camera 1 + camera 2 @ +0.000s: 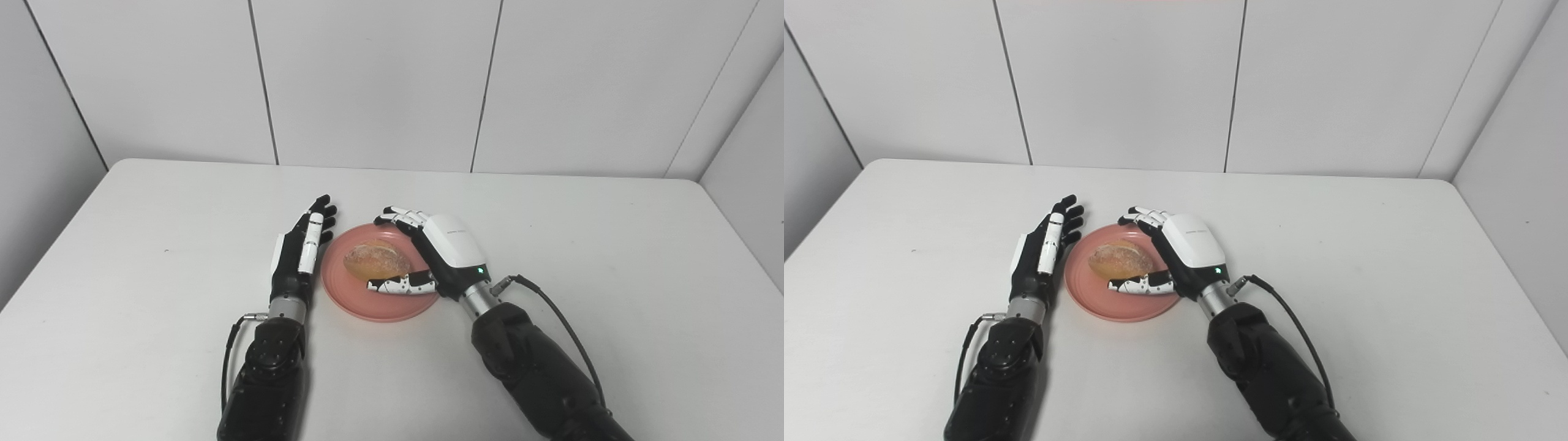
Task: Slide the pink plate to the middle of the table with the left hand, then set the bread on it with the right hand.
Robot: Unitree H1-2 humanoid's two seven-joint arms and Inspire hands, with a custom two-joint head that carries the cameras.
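The pink plate (349,295) lies near the middle of the white table. A golden bread roll (375,260) rests on it. My left hand (303,248) stands edge-on beside the plate's left rim, fingers straight and apart, holding nothing. My right hand (429,251) hovers over the plate's right side, fingers spread around the roll; the thumb lies along the roll's near side and the fingers (401,215) curl beyond it. I cannot tell whether thumb or fingers touch the roll. The scene also shows in the right eye view, with the roll (1119,259) on the plate (1093,294).
The white table (612,257) ends at grey wall panels behind and at both sides. A black cable (554,312) loops from my right wrist. A small dark speck (166,250) lies on the table at the left.
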